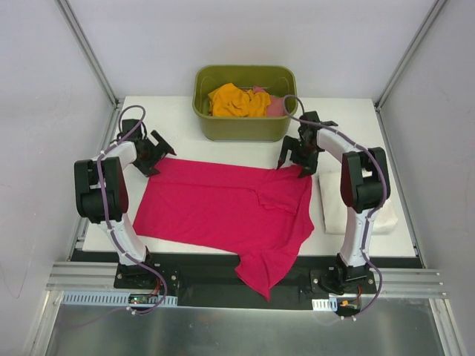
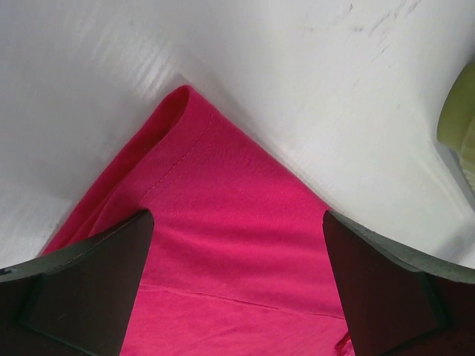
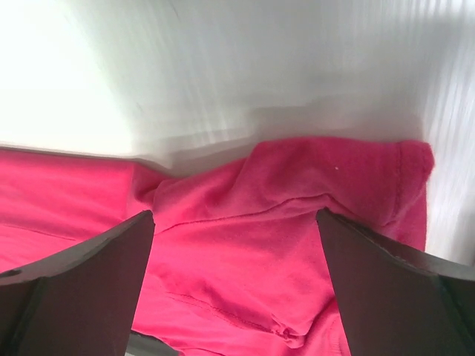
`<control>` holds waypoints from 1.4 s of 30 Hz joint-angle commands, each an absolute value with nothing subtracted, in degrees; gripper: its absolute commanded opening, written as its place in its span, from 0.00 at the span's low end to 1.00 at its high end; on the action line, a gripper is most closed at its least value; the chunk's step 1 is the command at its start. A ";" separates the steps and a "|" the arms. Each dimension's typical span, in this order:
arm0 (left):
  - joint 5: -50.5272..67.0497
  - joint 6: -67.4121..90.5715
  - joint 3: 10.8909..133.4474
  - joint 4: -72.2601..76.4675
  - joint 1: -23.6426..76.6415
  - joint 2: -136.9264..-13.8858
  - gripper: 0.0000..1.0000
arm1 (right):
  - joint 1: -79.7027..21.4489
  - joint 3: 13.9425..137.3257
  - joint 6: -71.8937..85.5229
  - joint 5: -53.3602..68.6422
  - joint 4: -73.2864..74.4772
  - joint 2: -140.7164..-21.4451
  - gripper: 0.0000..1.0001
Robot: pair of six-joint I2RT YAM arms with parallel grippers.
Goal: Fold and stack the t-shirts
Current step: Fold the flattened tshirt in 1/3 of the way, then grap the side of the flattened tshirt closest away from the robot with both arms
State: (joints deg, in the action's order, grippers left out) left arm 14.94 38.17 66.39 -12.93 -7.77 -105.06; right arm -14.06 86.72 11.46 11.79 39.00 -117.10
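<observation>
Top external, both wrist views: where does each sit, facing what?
Top external: above, behind the bases, looking down; both arms show.
Left wrist: on left hand, over crimson-pink cloth t-shirt's hemmed corner; fingers show.
Right wrist: on right hand, over its rumpled edge; fingers show.
All three share that t-shirt and the white table.

A white table [image 1: 174, 119] fills the middle of the frame, enclosed by pale grey walls [image 1: 245, 37] with 2 slanting metal posts [image 1: 89, 50] in the upper corners; a brushed metal sheet [image 1: 237, 330] spans the bottom.

White-and-black arms [image 1: 122, 233], purple cables [image 1: 106, 194]
</observation>
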 commanded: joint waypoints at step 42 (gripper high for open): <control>-1.01 45.96 29.97 -23.71 -8.88 -51.43 0.99 | -62.73 48.42 13.27 -10.89 42.79 -69.07 0.93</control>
